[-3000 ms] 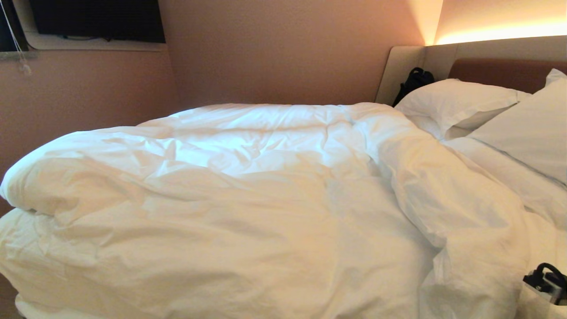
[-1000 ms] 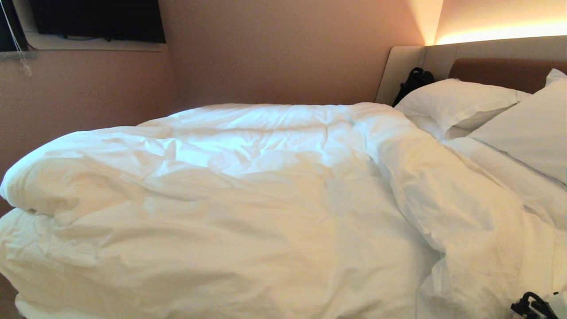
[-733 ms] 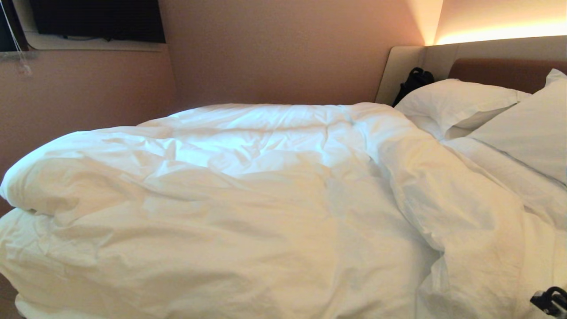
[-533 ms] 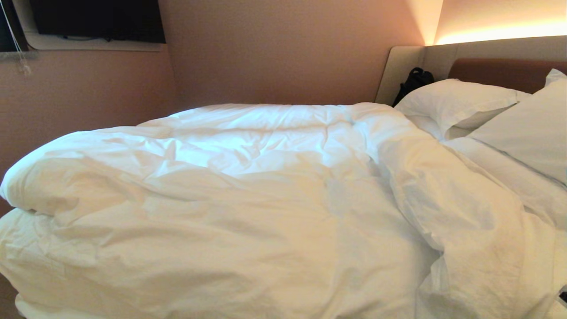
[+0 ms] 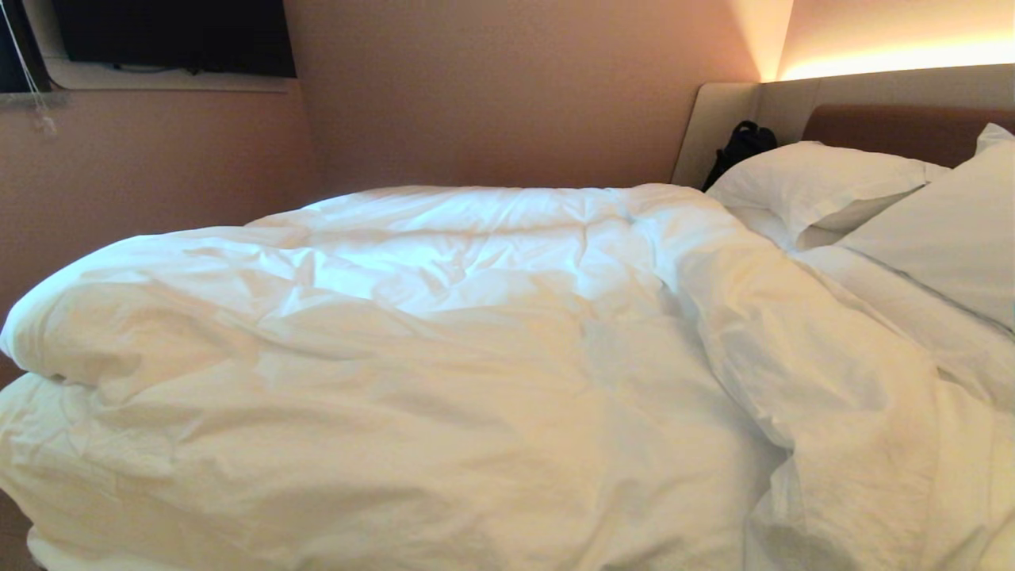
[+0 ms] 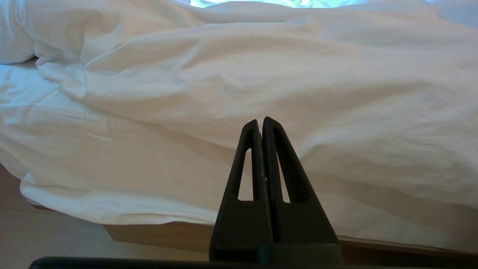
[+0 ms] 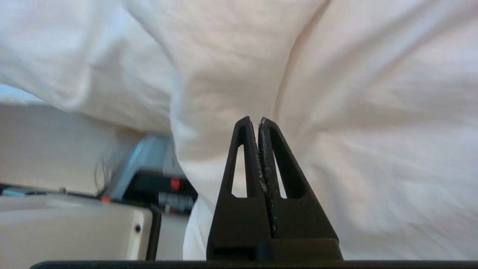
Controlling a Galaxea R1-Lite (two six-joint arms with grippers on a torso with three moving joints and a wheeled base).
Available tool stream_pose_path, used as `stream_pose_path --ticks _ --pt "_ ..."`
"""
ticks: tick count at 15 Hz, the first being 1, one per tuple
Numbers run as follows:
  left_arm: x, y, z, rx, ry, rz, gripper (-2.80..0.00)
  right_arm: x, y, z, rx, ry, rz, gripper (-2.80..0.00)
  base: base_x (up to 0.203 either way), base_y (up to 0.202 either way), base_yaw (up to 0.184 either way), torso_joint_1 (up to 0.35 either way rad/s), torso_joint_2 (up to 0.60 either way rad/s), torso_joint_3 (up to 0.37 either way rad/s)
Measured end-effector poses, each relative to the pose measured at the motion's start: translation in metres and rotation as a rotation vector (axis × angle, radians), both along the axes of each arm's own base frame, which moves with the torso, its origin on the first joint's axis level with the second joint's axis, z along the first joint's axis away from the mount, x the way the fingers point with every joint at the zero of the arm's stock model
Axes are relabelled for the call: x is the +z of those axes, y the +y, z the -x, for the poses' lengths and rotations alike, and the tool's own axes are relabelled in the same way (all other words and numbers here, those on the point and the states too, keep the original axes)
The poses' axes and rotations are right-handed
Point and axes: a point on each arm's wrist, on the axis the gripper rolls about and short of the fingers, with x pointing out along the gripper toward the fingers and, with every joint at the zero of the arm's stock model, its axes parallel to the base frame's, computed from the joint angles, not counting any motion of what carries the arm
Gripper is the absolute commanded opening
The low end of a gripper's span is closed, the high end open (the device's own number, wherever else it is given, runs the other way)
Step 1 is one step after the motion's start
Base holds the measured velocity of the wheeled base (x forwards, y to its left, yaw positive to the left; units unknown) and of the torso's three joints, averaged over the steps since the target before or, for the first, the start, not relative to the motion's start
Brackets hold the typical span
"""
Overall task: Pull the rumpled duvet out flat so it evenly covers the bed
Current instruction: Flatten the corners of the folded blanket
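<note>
Fingers pressed together and holding nothing: the left gripper [image 6: 261, 121] hangs low beside the bed [image 6: 160, 233], pointing at the near side of the duvet [image 6: 239, 74] where the cloth hangs over the tan base toward the floor. From the head camera neither arm shows, and the duvet [image 5: 412, 349] lies spread over the bed, somewhat rumpled, its left end bunched up so that thinner white linen shows beneath it, while its right edge runs as a fat fold slanting toward the two pillows [image 5: 817, 186] against the beige headboard [image 5: 729, 111], with a dark bag [image 5: 741, 143] in the corner behind them. Further right, the right gripper [image 7: 253, 120] is likewise clenched on nothing, its tips close before a hanging fold of the duvet [image 7: 358, 123], beside a pale box-like unit [image 7: 74, 231] with red-dotted equipment near it. The task looks about finished, since the duvet is spread over the bed. One risk is that closed fingers pushed into puffy cloth would only dent it; they must part before any pinch. Another is that a grab takes the thin under-linen instead, or that a one-sided pull skews the duvet further.
</note>
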Motion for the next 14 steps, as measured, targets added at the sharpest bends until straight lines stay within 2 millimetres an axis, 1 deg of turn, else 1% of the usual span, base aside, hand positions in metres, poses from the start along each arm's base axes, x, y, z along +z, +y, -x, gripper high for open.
stream_pose_path --ticks 4,7,11,14 --pt "0.000 0.000 0.000 0.000 0.000 0.000 -2.80 -0.009 -0.006 0.026 -0.021 -0.158 0.009 -2.80 0.000 0.000 0.000 0.000 0.00 0.000" --pt "0.000 0.000 0.000 0.000 0.000 0.000 -2.80 -0.015 -0.008 0.034 -0.053 -0.221 0.029 -2.80 0.000 0.000 0.000 0.000 0.00 0.000" --pt "0.000 0.000 0.000 0.000 0.000 0.000 -2.80 -0.005 -0.011 0.038 -0.145 -0.286 0.053 -2.80 0.000 0.000 0.000 0.000 0.00 0.000" --pt "0.000 0.000 0.000 0.000 0.000 0.000 -2.80 0.003 -0.013 0.039 -0.274 -0.301 0.095 -2.80 0.000 0.000 0.000 0.000 0.00 0.000"
